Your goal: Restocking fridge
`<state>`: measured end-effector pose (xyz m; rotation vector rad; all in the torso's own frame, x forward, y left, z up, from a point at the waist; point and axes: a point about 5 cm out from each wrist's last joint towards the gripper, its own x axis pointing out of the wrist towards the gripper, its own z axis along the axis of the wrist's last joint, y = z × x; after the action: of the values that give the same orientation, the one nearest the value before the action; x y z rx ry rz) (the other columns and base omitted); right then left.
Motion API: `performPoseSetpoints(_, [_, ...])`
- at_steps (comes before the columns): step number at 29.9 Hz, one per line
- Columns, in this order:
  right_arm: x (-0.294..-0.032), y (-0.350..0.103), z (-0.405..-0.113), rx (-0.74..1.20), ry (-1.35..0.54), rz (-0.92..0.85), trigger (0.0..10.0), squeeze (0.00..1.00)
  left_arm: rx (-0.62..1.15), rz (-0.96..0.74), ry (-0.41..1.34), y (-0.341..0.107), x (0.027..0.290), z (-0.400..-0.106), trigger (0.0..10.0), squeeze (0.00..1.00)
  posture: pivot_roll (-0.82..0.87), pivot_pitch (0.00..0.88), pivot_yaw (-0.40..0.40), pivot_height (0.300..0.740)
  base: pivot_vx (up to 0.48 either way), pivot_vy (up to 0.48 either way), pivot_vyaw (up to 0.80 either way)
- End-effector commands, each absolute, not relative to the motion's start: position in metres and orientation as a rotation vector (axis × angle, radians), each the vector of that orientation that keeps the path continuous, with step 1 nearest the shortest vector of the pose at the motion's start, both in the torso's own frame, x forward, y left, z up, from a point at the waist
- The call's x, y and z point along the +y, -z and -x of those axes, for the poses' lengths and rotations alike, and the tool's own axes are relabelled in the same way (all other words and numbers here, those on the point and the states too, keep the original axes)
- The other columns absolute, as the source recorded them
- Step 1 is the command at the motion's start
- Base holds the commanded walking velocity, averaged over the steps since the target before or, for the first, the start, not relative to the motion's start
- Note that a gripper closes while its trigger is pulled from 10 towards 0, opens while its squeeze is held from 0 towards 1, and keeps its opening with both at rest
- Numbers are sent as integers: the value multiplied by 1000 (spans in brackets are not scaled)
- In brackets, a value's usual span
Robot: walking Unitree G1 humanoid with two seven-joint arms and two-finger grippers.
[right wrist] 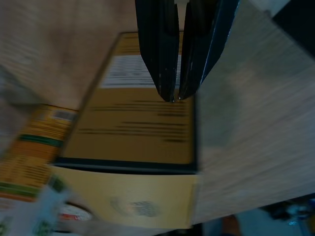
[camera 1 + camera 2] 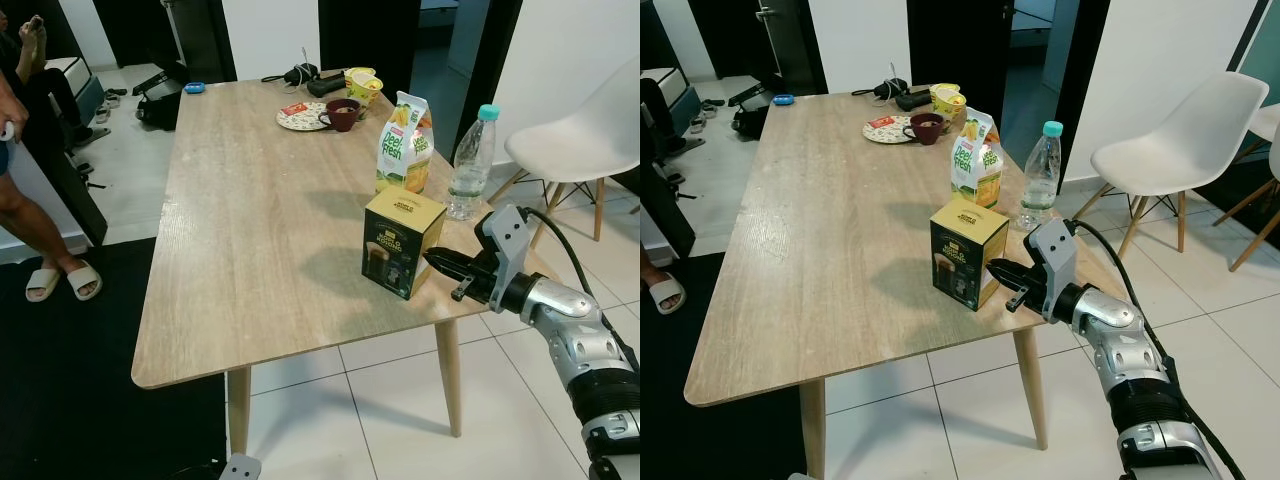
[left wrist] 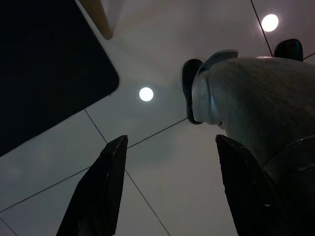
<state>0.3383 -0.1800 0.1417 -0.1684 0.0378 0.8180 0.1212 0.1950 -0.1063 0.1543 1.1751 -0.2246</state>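
One yellow box [image 2: 402, 244], juice carton [image 2: 405, 142] behind, right tool [image 2: 436, 260] beside.

White chair [image 2: 585, 135] standing right of worktop [image 2: 250, 220]. Plate [image 2: 300, 118] with maroon cup [image 2: 342, 113] sitting at far end, blue object [image 2: 194, 87] lying at far left corner. Person's legs in pale slippers [image 2: 62, 281] standing on black rug [image 2: 70, 400] at left.

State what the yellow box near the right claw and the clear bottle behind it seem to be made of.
Yellow box: likely printed cardboard, with flat panels, sharp folded edges and a matte look. Clear bottle: probably thin plastic, see-through and ribbed, with a teal screw cap.
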Motion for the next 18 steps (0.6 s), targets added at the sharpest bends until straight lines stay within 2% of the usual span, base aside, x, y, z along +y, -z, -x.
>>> performPoseSetpoints(1, [-172, -138, -332, 50, -887, 146, 10000, 0, 1192, -163, 227, 107, 198, -118, 10000, 0, 40, 0, -9, 740, 0, 0, 0])
performPoseSetpoints(6, [-155, -138, -314, 41, -1042, 75, 10000, 0, 1191, -162, 227, 107, 198, -118, 10000, 0, 38, 0, -7, 740, 0, 0, 0])
performPoseSetpoints(11, [-150, -138, -311, 30, -1062, 45, 10000, 0, 1190, -165, 230, 107, 198, -119, 10000, 0, 37, 0, -7, 740, 0, 0, 0])
performPoseSetpoints(15, [-161, -125, -312, 126, -1027, 143, 10000, 0, 1189, -166, 231, 107, 198, -119, 10000, 0, 43, 0, -9, 740, 0, 0, 0])
performPoseSetpoints(16, [-172, -117, -315, 193, -978, 217, 10000, 0, 1189, -165, 231, 107, 198, -119, 10000, 0, 45, 0, -11, 740, 0, 0, 0])
performPoseSetpoints(18, [-178, -114, -318, 225, -934, 256, 10000, 0, 1189, -164, 231, 107, 198, -119, 10000, 0, 45, 0, -11, 740, 0, 0, 0])
